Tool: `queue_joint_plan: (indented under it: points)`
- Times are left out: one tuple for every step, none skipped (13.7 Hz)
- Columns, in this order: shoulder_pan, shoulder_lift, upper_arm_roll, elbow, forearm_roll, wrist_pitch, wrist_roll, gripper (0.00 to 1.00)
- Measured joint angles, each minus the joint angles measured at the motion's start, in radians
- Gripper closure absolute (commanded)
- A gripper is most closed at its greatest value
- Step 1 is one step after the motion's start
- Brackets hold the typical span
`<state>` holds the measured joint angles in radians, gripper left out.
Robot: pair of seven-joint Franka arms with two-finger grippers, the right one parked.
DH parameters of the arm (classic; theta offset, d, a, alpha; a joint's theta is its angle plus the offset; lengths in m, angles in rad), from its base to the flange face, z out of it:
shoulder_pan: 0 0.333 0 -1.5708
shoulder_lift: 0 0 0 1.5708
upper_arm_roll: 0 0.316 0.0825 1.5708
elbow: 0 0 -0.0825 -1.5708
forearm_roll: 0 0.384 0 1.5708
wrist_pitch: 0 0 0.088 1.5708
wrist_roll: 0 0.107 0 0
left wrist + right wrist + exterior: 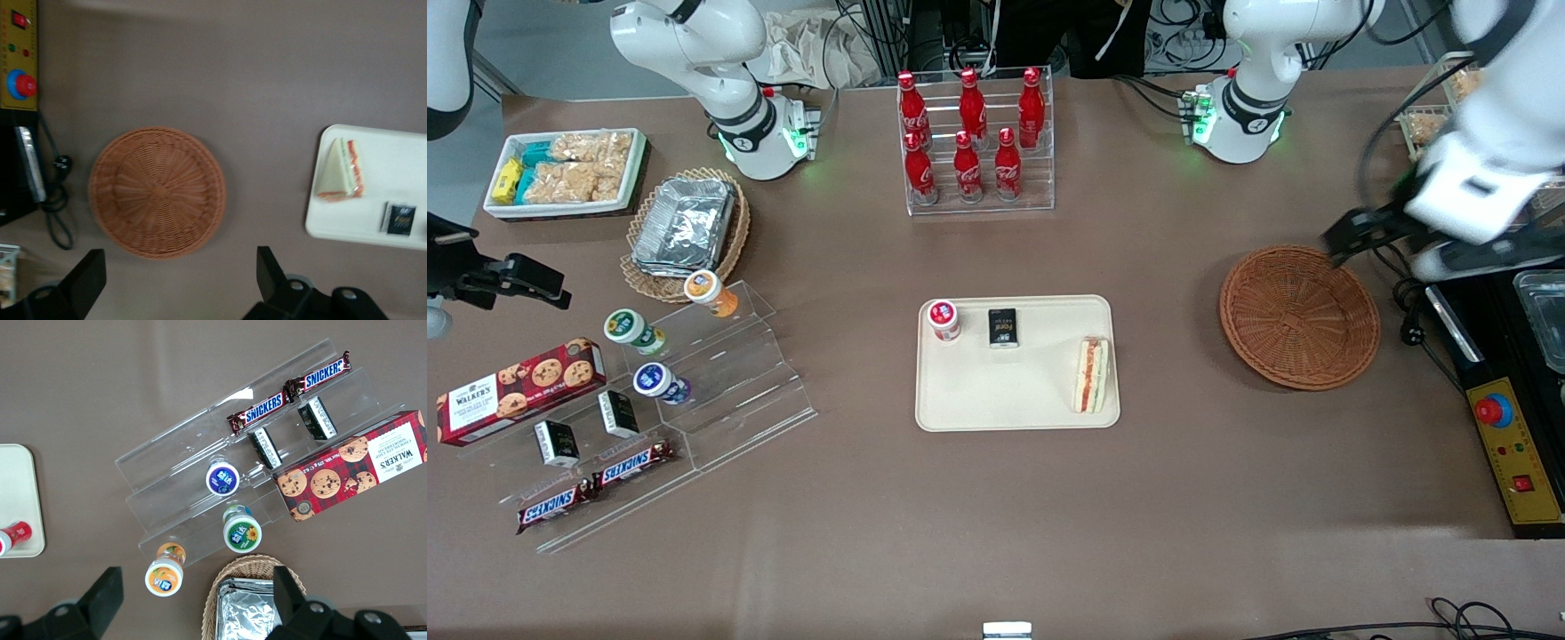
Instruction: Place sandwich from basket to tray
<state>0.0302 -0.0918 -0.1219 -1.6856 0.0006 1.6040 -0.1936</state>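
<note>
The tray (1016,404) sits mid-counter with the sandwich (1092,375) already lying flat on it at the edge nearest the basket (1299,316), long axis running from near to far. The basket is empty, well apart from the tray, toward the working arm's end. The tool (180,280) hangs above the basket's far rim, fingers spread wide and holding nothing. The sandwich lies off sideways from it, toward the parked arm's end. Judging by this, the placing looks done and only withdrawal remains.
</note>
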Motion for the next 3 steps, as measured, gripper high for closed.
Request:
queue_joint_plan:
  points:
    - [0.000,-0.007,0.031,0.002,-0.001,-0.006,0.046,0.00]
    - [0.001,-0.008,0.047,0.011,-0.002,-0.011,0.070,0.00]
    - [0.000,-0.005,0.051,0.025,-0.001,-0.023,0.077,0.00]
